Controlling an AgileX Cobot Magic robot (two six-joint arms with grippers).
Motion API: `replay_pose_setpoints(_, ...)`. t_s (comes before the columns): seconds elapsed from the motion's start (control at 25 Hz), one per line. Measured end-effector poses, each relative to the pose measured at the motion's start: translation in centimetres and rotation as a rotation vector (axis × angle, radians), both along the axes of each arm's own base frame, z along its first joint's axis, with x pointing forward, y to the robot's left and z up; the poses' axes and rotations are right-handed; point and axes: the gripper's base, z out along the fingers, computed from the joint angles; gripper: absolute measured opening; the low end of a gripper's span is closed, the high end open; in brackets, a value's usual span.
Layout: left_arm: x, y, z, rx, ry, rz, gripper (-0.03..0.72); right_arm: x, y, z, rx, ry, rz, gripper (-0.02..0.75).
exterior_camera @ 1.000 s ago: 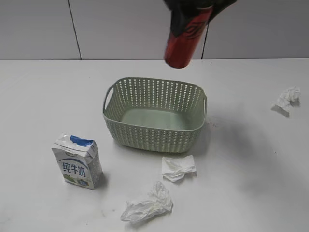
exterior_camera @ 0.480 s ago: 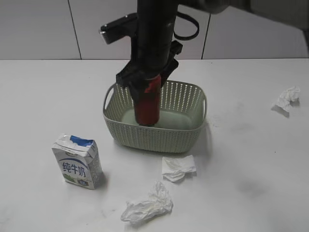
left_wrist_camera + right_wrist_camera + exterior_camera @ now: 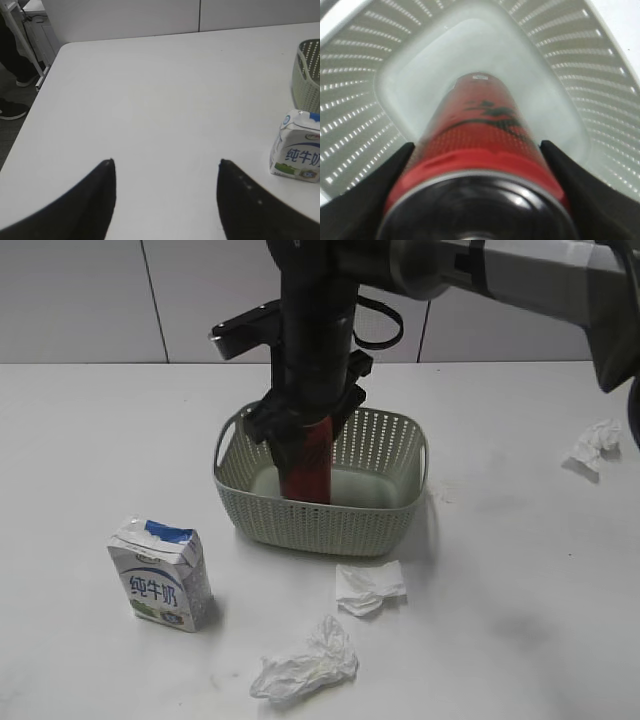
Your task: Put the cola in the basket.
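Note:
The cola (image 3: pixel 307 462) is a tall red can. It stands upright inside the pale green basket (image 3: pixel 330 523), with its lower end at the basket floor. My right gripper (image 3: pixel 303 420) is shut on the cola's upper part, coming down from above. In the right wrist view the cola (image 3: pixel 477 150) fills the space between the two black fingers (image 3: pixel 476 155), with the basket's floor (image 3: pixel 425 85) below it. My left gripper (image 3: pixel 166 162) is open and empty over bare table at the left, far from the basket.
A white-and-blue milk carton (image 3: pixel 160 574) stands front left of the basket; it also shows in the left wrist view (image 3: pixel 297 146). Crumpled tissues lie in front of the basket (image 3: pixel 370 586), nearer the front (image 3: pixel 305 660), and at the right (image 3: pixel 594 443).
My right arm came down from high above the basket and lowered the cola into it. In the last half second it sank slightly further. The left arm has not moved.

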Motion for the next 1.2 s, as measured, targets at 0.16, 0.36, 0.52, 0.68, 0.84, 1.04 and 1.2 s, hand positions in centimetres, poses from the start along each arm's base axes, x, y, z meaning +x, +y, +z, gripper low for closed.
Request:
replay_pose_setpoints(0.16,0.0,0.0,0.0,0.0,0.0,0.0,0.486,-0.2,0.3,0.1,0.03,0.02,0.02,0.619)
replay_pose_setpoints(0.36,0.0,0.0,0.0,0.0,0.0,0.0,0.486,0.0,0.7,1.2,0.066,-0.004,0.023,0.643)
replay_pose_setpoints(0.52,0.0,0.0,0.0,0.0,0.0,0.0,0.486,0.4,0.7,3.3,0.11,-0.05,0.018,0.642)
replay_pose_setpoints(0.68,0.0,0.0,0.0,0.0,0.0,0.0,0.486,1.4,-0.2,5.8,0.184,-0.116,-0.034,0.642)
replay_pose_setpoints(0.84,0.0,0.0,0.0,0.0,0.0,0.0,0.486,4.2,-4.0,7.7,0.225,-0.157,-0.167,0.642)
replay_pose_setpoints(1.04,0.0,0.0,0.0,0.0,0.0,0.0,0.486,7.2,-10.7,9.7,0.228,-0.184,-0.335,0.633)
replay_pose_setpoints(1.2,0.0,0.0,0.0,0.0,0.0,0.0,0.486,9.2,-17.4,11.3,0.244,-0.216,-0.51,0.619)
